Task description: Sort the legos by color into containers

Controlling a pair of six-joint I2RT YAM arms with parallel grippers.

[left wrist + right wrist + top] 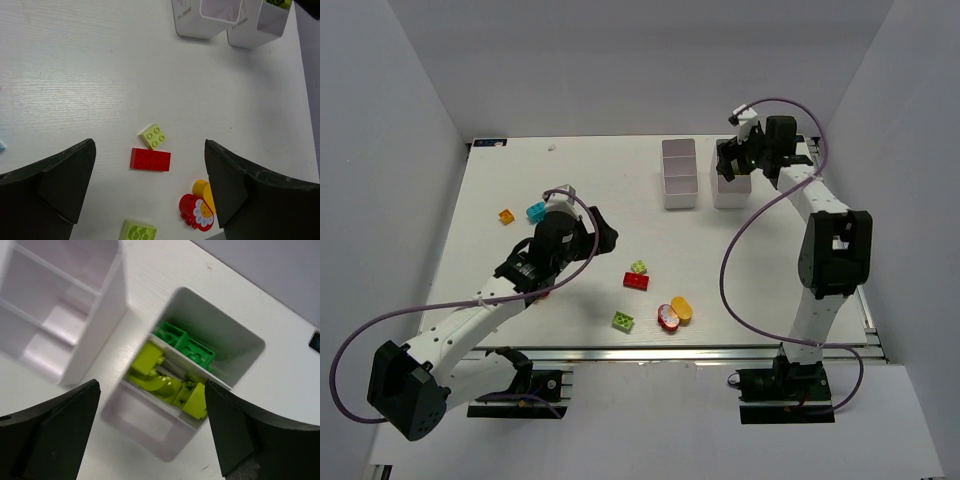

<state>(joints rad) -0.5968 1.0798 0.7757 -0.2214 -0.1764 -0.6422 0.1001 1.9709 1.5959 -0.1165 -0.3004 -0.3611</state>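
Note:
My left gripper (605, 238) is open and empty, held above loose legos: a lime brick (639, 267), a red brick (637, 281), a second lime brick (623, 321), a red flower piece (668, 318) and a yellow piece (682, 309). In the left wrist view the gripper (149, 145) hangs over the lime brick (154, 136) and the red brick (150, 159). My right gripper (728, 165) is open and empty over the right bin (732, 196). That bin (150, 440) holds dark green bricks (185, 342) in its far compartment and lime bricks (165, 377) in its middle one.
The left bin (678, 173) stands beside the right one, and its visible compartments (60, 315) look empty. An orange brick (506, 216) and a cyan brick (536, 212) lie at the left, beyond my left arm. A red piece (542, 292) peeks from under that arm.

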